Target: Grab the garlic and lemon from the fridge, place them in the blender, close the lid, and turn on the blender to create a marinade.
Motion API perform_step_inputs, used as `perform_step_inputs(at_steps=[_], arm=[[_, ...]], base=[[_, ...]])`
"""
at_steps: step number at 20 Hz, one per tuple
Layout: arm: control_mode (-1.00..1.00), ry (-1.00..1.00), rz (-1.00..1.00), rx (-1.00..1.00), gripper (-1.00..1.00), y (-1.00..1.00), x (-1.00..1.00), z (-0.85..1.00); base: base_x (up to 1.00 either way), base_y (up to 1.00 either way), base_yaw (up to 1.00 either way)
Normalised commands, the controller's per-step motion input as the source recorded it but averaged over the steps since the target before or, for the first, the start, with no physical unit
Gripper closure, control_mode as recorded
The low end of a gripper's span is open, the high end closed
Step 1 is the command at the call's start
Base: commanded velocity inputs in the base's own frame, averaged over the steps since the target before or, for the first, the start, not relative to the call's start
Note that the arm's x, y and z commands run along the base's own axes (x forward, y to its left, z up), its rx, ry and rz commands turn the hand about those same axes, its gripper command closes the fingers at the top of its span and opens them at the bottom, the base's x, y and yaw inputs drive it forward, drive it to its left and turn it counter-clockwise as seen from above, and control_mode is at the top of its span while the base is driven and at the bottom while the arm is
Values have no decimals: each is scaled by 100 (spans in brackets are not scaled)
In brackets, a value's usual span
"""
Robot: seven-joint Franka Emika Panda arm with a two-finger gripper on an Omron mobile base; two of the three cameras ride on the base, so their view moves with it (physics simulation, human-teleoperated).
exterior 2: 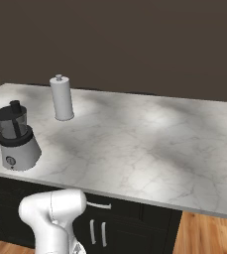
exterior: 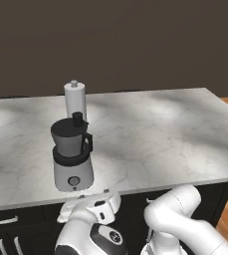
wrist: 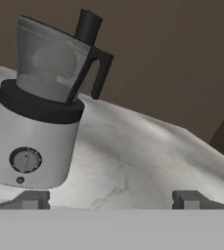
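Blender (exterior: pixel 72 157) stands at the left of the marble counter (exterior: pixel 155 134), near the front edge — grey base with its round knob (wrist: pixel 25 160) facing the robot, black collar, tapered jar (wrist: pixel 50 61) with black side handle above. The lid (exterior: pixel 69 123) appears seated on the jar's mouth, its short black plug (wrist: pixel 87 27) standing up from the top; whether garlic or lemon lies inside I cannot tell, the jar wall is too murky. Just behind the blender, a tall white upright cylinder (exterior 2: pixel 61 98) with a small top knob, apart from it. To the right the counter runs on as marble. Gripper (wrist: pixel 111 200) sits low at the counter's front edge, in front of the blender and a little to its right, fingers spread wide, nothing between them. Judged from this, the step in hand is the last one — turning the blender on. The next move calls for bringing the hand left toward the knob, level with it, then closing on or pressing it without shoving the base backward.
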Motion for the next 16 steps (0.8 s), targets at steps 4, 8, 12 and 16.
perform_step_inputs(at_steps=[4, 8, 12, 16], arm=[[-100, -13, -10, 18, -100, -4, 15, -34], [-100, -12, -1, 21, -100, 0, 11, -22], [-100, -5, -1, 16, -100, 0, 19, -18], [-100, -2, -11, 10, -100, -16, 12, -5]], base=[[0, 0, 0], [0, 0, 0], [0, 0, 0], [0, 0, 0]])
